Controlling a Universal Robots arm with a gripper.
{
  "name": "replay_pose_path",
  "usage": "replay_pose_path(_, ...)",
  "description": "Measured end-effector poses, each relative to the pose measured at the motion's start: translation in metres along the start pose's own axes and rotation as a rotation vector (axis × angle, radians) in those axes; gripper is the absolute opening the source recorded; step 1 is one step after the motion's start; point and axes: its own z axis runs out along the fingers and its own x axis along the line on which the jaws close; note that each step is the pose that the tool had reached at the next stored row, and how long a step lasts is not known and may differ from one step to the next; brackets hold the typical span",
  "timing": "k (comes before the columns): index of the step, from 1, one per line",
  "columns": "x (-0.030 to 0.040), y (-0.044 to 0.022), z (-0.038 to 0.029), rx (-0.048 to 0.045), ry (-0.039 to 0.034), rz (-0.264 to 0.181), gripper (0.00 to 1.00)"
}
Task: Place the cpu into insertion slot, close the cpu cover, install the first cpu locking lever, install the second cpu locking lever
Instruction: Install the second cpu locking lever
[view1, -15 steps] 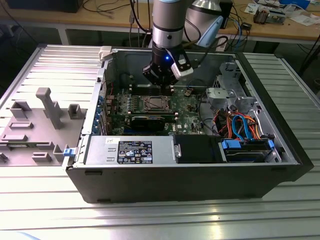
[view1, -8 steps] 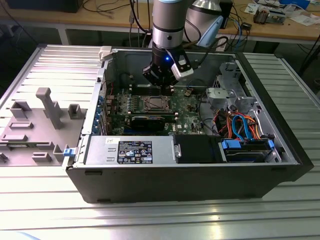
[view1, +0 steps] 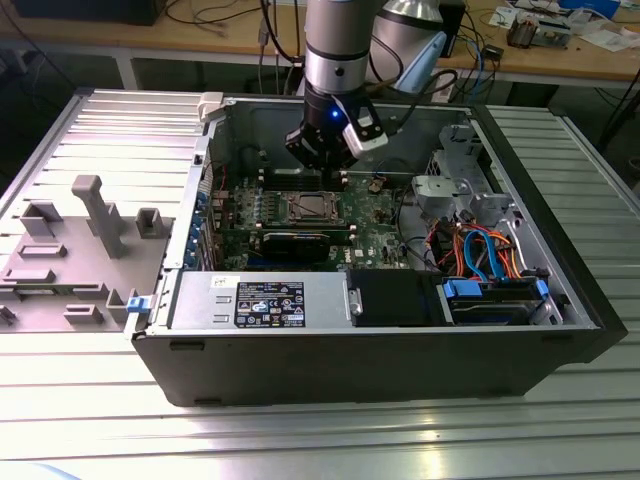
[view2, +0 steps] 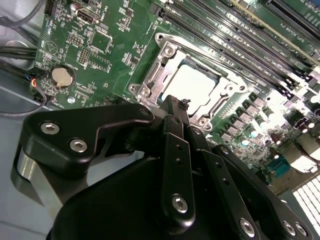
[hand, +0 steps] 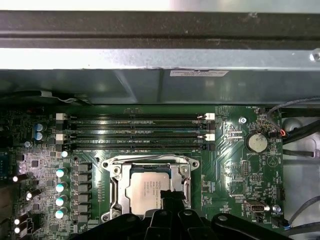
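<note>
Already the cpu sits in its socket on the motherboard, with the cpu cover apparently down around it. Whether either lever is latched, I cannot tell. My gripper, fingers pinched narrow and empty, hovers just above. Memory slots lie beyond, clear of me.

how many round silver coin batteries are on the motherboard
1. The coin battery sits on the green motherboard, off to one side of the cpu socket, seen in both wrist views. Others may be hidden under the pincer.
</note>
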Motion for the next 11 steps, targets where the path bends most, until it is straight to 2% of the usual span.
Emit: replay_pose_path(11,0.0000,-0.0024,-0.0008,0.0001,-0.0001,0.000,0.11)
